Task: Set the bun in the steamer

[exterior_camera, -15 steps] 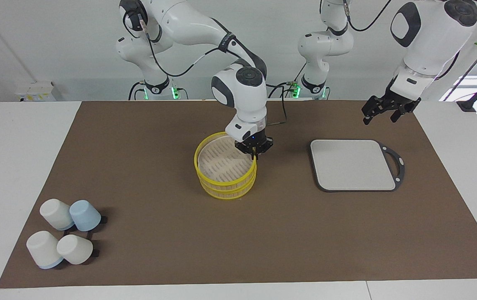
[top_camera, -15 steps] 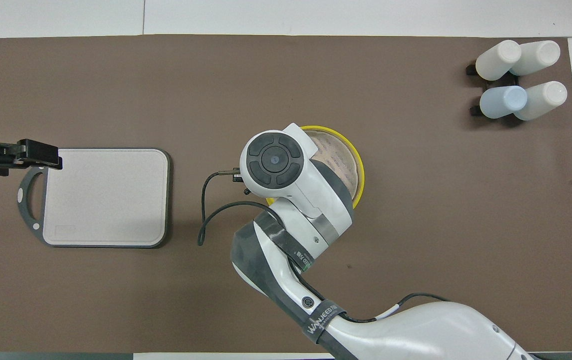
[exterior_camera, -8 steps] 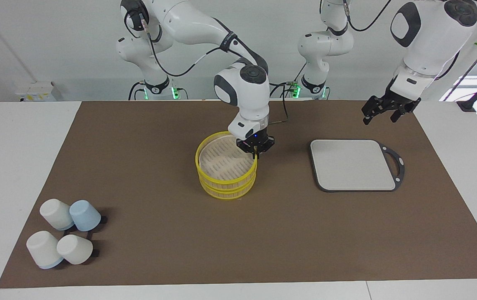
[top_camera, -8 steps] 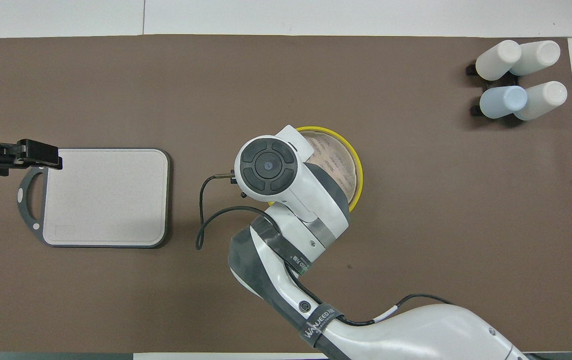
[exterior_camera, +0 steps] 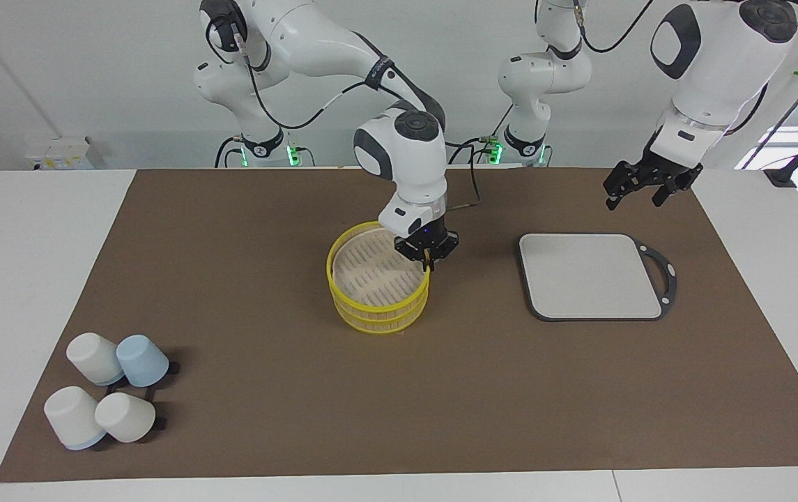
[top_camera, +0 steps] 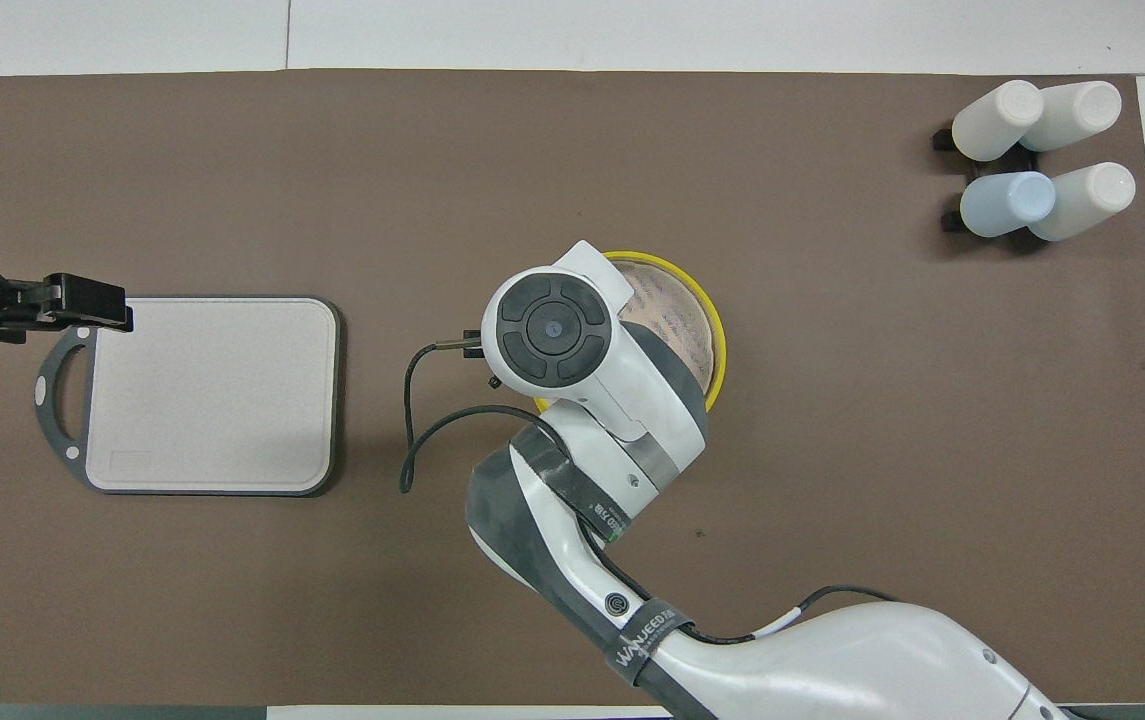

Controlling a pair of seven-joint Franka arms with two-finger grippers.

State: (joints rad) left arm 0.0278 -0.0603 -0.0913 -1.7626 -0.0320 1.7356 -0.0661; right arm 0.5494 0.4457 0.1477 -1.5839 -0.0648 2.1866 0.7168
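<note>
From the facing view, my right pincer [exterior_camera: 428,263] is pinched shut on the yellow rim of the steamer [exterior_camera: 371,279] mid-tabletop. My wrist has just rocked back and the basket has barely budged, while my left pincer [exterior_camera: 639,187] waits spread wide above the tabletop by the grey tray [exterior_camera: 590,275]. From overhead my own arm hides the grip, the slatted floor that shows is bare and the bun is nowhere in sight, so I judge the placing hasn't begun.
</note>
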